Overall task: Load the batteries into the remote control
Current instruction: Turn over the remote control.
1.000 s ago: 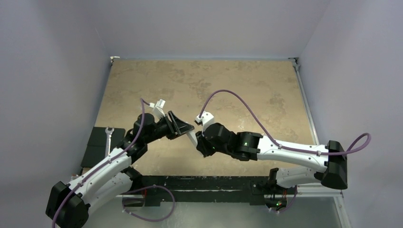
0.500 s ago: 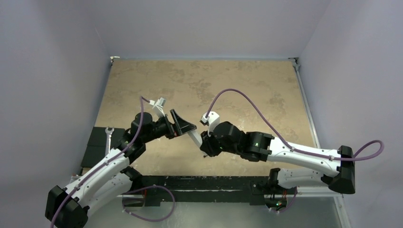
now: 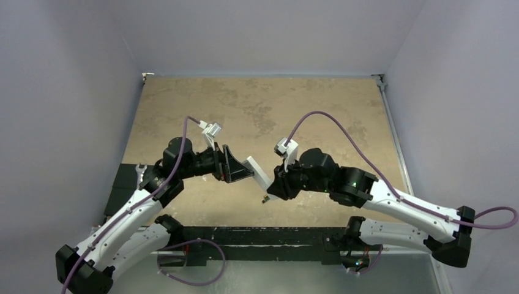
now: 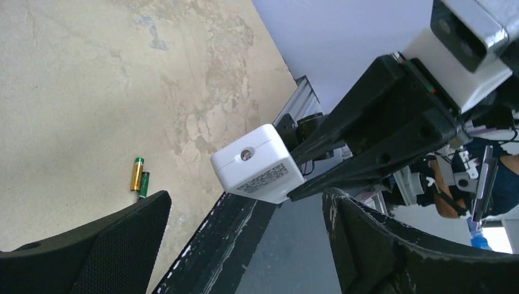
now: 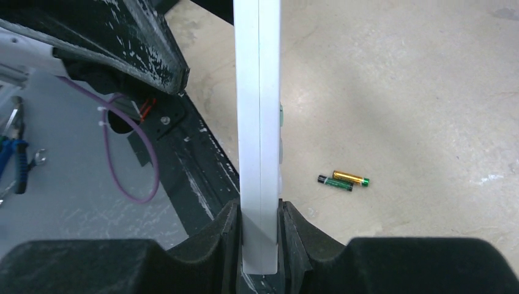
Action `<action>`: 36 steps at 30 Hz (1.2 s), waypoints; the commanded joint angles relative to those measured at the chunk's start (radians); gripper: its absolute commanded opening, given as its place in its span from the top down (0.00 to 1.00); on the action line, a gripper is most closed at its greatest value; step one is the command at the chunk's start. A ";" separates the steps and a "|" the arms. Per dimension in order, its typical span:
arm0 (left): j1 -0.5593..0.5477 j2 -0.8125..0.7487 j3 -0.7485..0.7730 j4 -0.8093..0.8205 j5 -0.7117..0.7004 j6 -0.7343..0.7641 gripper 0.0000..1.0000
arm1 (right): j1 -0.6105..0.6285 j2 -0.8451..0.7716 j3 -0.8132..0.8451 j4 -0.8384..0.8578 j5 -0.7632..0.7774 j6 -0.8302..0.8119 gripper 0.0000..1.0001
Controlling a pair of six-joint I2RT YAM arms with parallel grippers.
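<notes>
A: What is the right wrist camera showing that the overhead camera is not?
B: The grip. The right gripper (image 5: 260,211) is pinching one end of the remote (image 5: 259,92), seen edge-on, with a finger pressing on each broad face. From above, that grip is too small to make out.
A: And the left gripper (image 4: 246,199)?
B: It is standing spread wide. Its own camera is looking at the remote's other end, a white square face with a label (image 4: 267,177). That end is sitting between the fingers and touching neither.
A: How many things is the robot dealing with?
B: One remote and two batteries (image 5: 343,180). The batteries are lying side by side, touching, on the table (image 3: 318,110). One is showing gold and green, the other dark and green. Overhead they are showing only as a dark speck just near of the remote.
A: Where is the room?
B: The remote is hanging tilted between the two grippers, off the surface. The batteries are lying near the table's near edge, close to a dark strip (image 5: 196,177). The tan top is stretching well beyond both grippers toward the far wall (image 3: 263,37).
</notes>
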 commanded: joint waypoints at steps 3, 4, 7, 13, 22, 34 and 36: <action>0.007 -0.010 0.087 -0.068 0.138 0.120 0.05 | -0.061 -0.060 -0.008 0.027 -0.232 -0.050 1.00; 0.007 -0.010 0.090 -0.064 0.160 0.121 0.05 | -0.065 -0.063 -0.010 0.034 -0.256 -0.051 1.00; 0.007 -0.009 0.109 -0.078 0.211 0.143 0.05 | -0.069 -0.063 -0.012 0.051 -0.333 -0.058 1.00; 0.007 0.005 0.114 -0.066 0.327 0.151 0.02 | -0.069 -0.062 -0.008 0.070 -0.463 -0.079 1.00; 0.007 -0.013 0.095 -0.084 0.391 0.179 0.01 | -0.069 -0.013 0.025 0.081 -0.528 -0.075 1.00; 0.007 -0.018 0.105 -0.180 0.401 0.247 0.36 | -0.082 0.049 0.077 0.069 -0.589 -0.073 1.00; 0.007 -0.018 0.107 -0.199 0.402 0.265 0.39 | -0.089 0.049 0.079 0.063 -0.596 -0.074 1.00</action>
